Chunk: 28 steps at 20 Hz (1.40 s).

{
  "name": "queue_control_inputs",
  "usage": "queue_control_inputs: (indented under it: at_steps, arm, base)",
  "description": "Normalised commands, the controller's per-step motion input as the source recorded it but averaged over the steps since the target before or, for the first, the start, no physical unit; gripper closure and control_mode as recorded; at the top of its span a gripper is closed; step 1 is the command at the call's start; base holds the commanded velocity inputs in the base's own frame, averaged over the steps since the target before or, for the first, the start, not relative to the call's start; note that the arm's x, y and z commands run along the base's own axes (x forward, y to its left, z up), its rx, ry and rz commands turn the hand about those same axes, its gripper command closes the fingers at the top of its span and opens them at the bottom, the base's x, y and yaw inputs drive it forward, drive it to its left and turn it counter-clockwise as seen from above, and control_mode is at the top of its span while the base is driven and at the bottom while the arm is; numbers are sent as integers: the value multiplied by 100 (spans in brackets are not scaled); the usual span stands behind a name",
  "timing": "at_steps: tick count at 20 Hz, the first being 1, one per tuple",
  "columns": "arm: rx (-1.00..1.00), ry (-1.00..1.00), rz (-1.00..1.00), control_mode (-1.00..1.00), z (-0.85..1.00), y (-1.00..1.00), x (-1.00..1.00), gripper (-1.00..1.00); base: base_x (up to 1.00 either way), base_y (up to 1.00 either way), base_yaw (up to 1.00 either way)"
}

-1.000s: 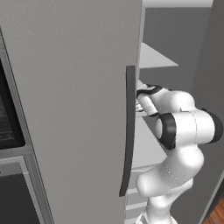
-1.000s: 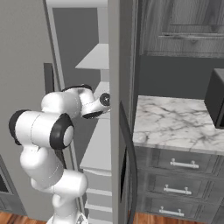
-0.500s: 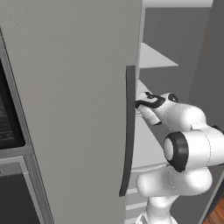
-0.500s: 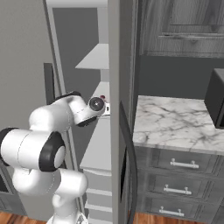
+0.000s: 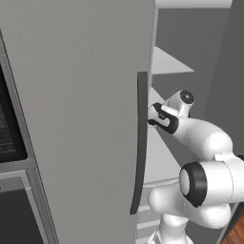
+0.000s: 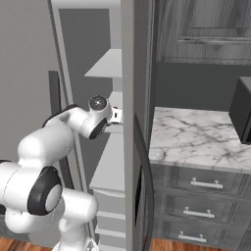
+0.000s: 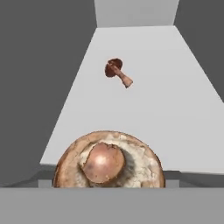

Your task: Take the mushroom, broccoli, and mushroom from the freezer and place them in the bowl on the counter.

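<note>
A large brown mushroom point(image 7: 109, 162) shows from its underside, very close at the bottom of the hand view, over the front lip of a white freezer shelf point(image 7: 144, 113). It covers the spot where my fingertips rise, so the gripper point(image 6: 116, 115) appears shut on it. A second, smaller mushroom point(image 7: 117, 72) lies farther back on the same shelf. The hand point(image 5: 157, 114) sits just inside the open freezer point(image 5: 71, 95), right beside the dark bar handle point(image 5: 140, 143). The broccoli and the bowl are out of view.
The open light grey freezer door stands to the left of my arm. White shelves point(image 6: 105, 66) sit above and below the hand. The marble counter point(image 6: 196, 142) over dark drawers point(image 6: 206, 184) lies to the right, with a black microwave point(image 6: 242, 108) at its far end.
The elbow has swung down and toward the base while the hand has stayed at the shelf front inside the freezer.
</note>
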Motion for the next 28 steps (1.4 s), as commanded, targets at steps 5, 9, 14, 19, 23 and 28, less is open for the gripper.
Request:
queue_control_inputs:
  at_steps: [5,9,14,19,23,28]
  arm:
    - [0,11,-6,-100,31,-17,-38,100]
    - [0,0,-1,-100,21,-7,-62,100]
    - [0,0,0,-100,8,3,-76,100]
    - [0,1,-4,-100,18,20,-86,100]
    - [0,6,-4,-100,21,17,-91,100]
    - [0,9,-1,-100,24,13,-80,100]
  base:
    - [0,0,0]
    - [0,0,0]
    - [0,0,0]
    - [0,0,0]
    - [0,0,0]
    - [0,0,0]
